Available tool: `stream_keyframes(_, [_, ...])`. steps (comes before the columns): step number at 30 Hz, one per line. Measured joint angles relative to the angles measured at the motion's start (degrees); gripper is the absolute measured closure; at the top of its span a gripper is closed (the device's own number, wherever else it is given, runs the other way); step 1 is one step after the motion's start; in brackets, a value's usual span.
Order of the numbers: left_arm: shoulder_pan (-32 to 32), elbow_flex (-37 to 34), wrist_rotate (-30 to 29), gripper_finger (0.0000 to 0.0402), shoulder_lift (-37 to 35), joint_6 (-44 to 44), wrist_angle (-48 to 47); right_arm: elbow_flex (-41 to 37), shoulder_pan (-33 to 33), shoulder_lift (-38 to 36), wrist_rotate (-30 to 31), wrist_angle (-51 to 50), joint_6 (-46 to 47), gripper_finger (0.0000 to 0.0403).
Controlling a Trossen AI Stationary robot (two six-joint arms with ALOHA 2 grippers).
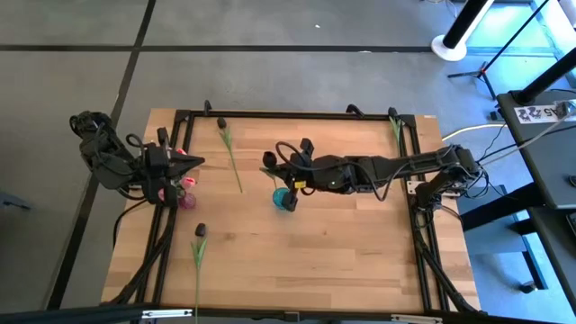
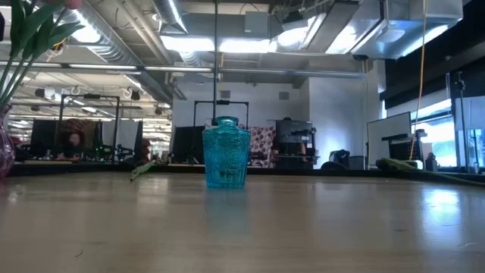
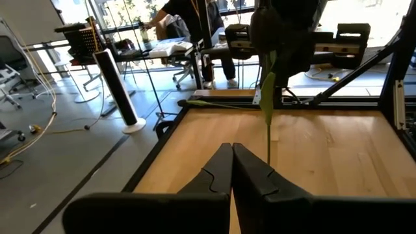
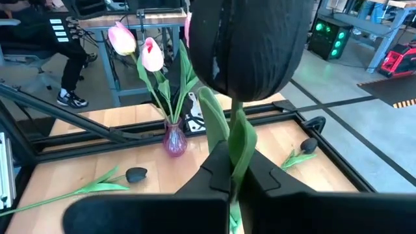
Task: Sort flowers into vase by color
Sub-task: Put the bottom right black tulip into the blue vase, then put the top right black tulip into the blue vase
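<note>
The right claw point(image 1: 281, 177) is hovering above the blue vase point(image 1: 284, 198) near the middle of the table point(image 1: 342, 243), its fingers clamped on the stem of a dark tulip point(image 4: 250, 45) whose bud is standing up close in front of the wrist camera. The step in hand looks like lowering this dark flower into the blue vase. In the level view a thin stem is hanging straight down into the vase's mouth, so the aim appears good.

To finish well, the arm should be coming straight down, keeping the stem upright and centred over the narrow neck, and letting go only once the stem is deep enough that the heavy bud cannot tip it out.

The left claw point(image 1: 193, 162) is waiting with its fingers together, holding nothing, at the table's left edge beside the pink vase point(image 1: 187, 200), which is already holding pink tulips point(image 4: 136, 45). More dark tulips point(image 1: 229, 148) are lying on the table, well apart.
</note>
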Motion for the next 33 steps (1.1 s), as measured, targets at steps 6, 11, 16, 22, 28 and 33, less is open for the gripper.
stream_keyframes(6, [0.0, 0.0, 0.0, 0.0401, 0.0, 0.0, 0.0, 0.0, 0.0, -0.8, 0.0, 0.5, -0.1, 0.0398])
stream_keyframes(11, [0.0, 0.0, 0.0, 0.0401, 0.0, 0.0, 0.0, 0.0, 0.0, -0.7, -1.4, -0.3, 0.1, 0.0397])
stream_keyframes(16, [0.0, 0.0, 0.0, 0.0401, 0.0, 0.0, 0.0, 0.0, 0.0, -0.7, -1.1, -2.0, 0.1, 0.0395])
stream_keyframes(22, [0.0, 0.0, -0.4, 0.0401, 0.0, 0.0, 0.1, -1.6, 0.0, -0.2, -0.3, -7.3, 1.4, 0.0372])
stream_keyframes(28, [0.0, 0.0, -0.4, 0.0401, 0.0, 0.0, 0.1, -2.5, 0.0, 0.1, -0.2, -10.4, 4.6, 0.0305])
stream_keyframes(33, [0.0, 0.0, -0.5, 0.0401, 0.0, 0.0, 0.1, -1.7, 0.0, -0.7, -2.6, -14.6, 5.3, 0.0231])
